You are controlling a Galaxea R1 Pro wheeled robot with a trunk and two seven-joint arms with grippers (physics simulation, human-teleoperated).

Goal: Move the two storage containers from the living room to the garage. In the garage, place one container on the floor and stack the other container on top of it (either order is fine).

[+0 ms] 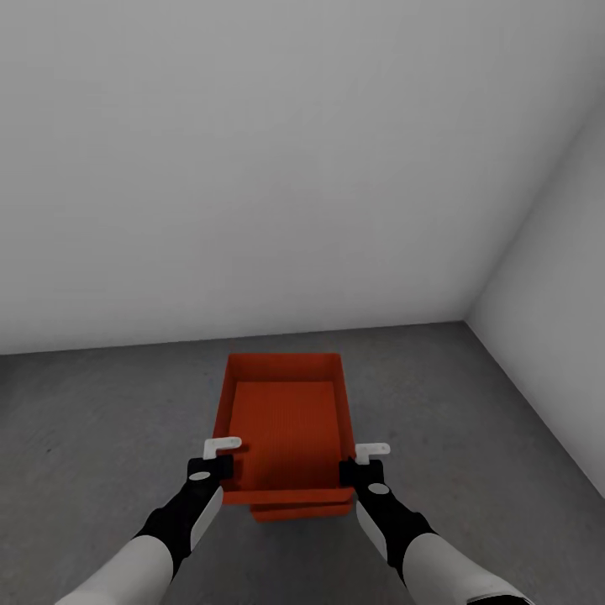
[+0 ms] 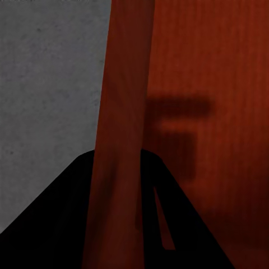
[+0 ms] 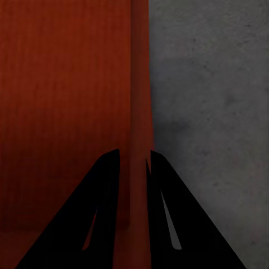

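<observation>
Reached forward and down, both arms, left gripper clamped on the upper container's left wall, right gripper on its right wall, above the lower container on the floor.

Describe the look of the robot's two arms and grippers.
Both arms match: white forearm shells, black wrist sections with a pale round patch, and a small white bracket by each. The left gripper and right gripper have black, tapering fingers. No cables visible.
</observation>
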